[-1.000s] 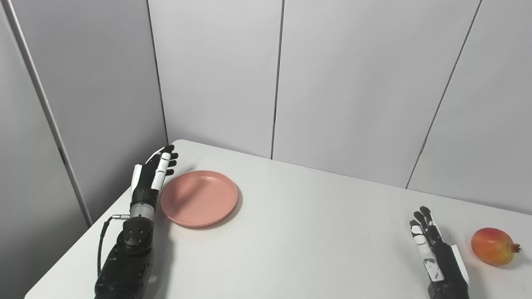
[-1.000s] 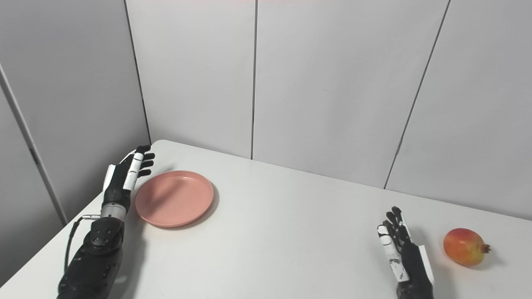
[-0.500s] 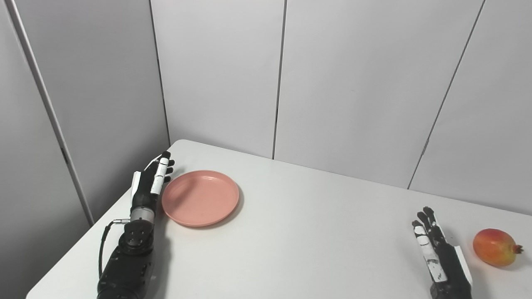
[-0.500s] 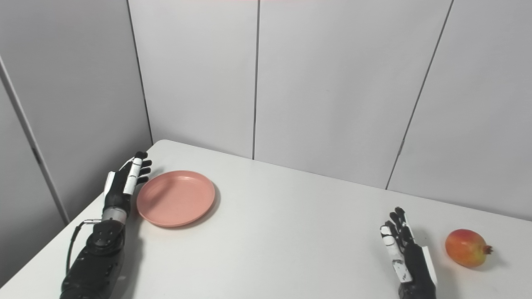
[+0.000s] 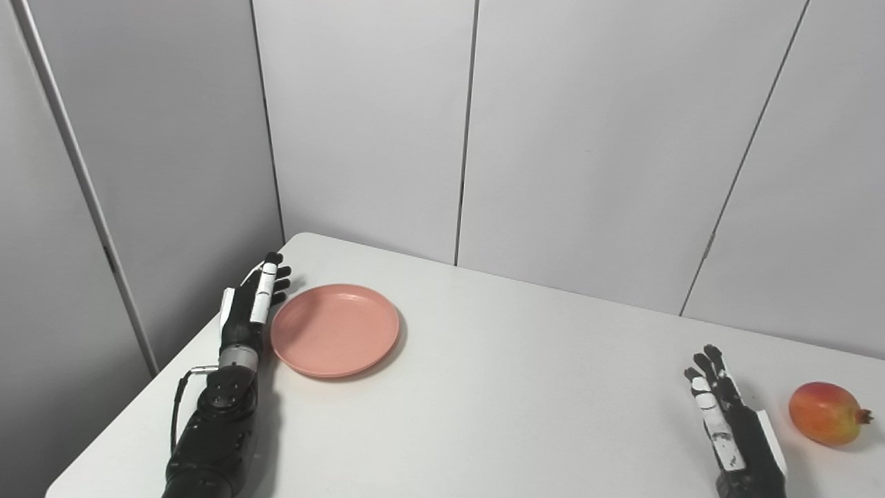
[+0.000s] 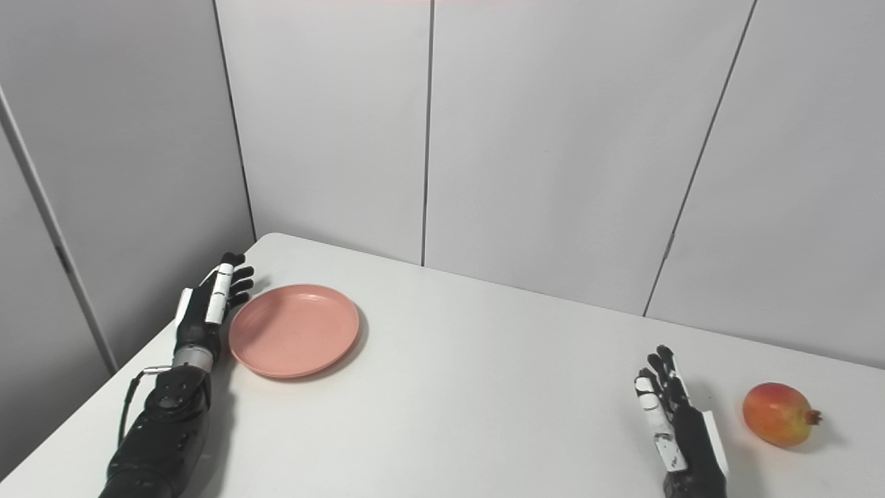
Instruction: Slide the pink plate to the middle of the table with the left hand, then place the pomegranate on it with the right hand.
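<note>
Left eye view shows the white surface [image 5: 484,387] running wide from the far left corner to the near right, with grey wall panels [image 5: 366,124] behind it. Next in size, the pink plate [image 5: 335,328] lies flat at the far left, well apart from the middle where it belongs. At its left rim the left hand [image 5: 252,304] stands edge-on, fingers extended and apart, holding nothing; it sits just beside the rim, and whether it touches cannot be told. Near the right edge the right hand [image 5: 729,422] rests released too, fingers stretched and empty. Smallest, the pomegranate [image 5: 826,413] lies on the surface just to the right of that hand, apart from it. The step in hand appears to be the push: to do it well, the left hand should keep its palm low against the rim and press toward the right and a little nearer, steadily, so the shallow plate slides rather than tips or spins away. Pushing through the plate's centre line should keep it tracking straight.
</note>
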